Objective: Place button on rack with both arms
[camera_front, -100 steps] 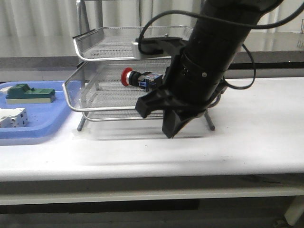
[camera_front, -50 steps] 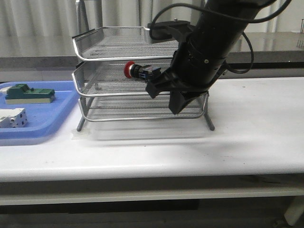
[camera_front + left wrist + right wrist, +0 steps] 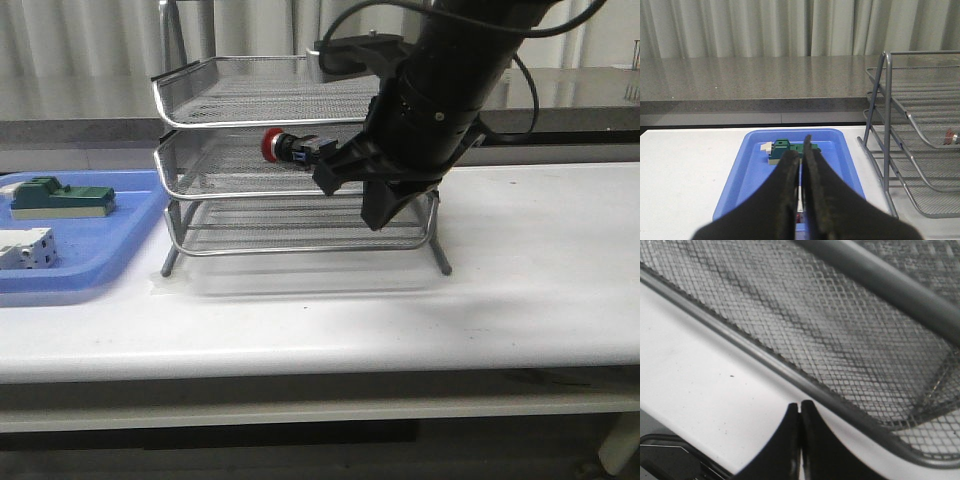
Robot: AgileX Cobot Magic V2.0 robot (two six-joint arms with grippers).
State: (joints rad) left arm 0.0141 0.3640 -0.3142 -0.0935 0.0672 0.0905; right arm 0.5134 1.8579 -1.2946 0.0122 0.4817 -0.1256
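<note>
White tabletop is seen beneath the three-tier silver wire-mesh rack (image 3: 290,160), where the red-capped black button (image 3: 290,148) lies on the middle tier beside the empty, closed black right gripper (image 3: 355,195), whose bulk could knock the rack as it is drawn clear, while the black left gripper (image 3: 801,165) is also closed on nothing.

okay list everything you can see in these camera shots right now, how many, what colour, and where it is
Button: one, red cap, black body, blue rear block, lying in the middle tier of the rack.
Rack: one, silver wire mesh, three tiers, on the table behind the right arm.
Tray: one, blue plastic, on the table left of the rack.
Green block: one, green on a pale base, in the tray.
White switch: one, white, in the tray, nearer the camera than the green block.
Table: one, white.
Left gripper: black, jaws together, empty, held high, short of the tray.
Right gripper: black, jaws together, empty, in front of the rack.
</note>
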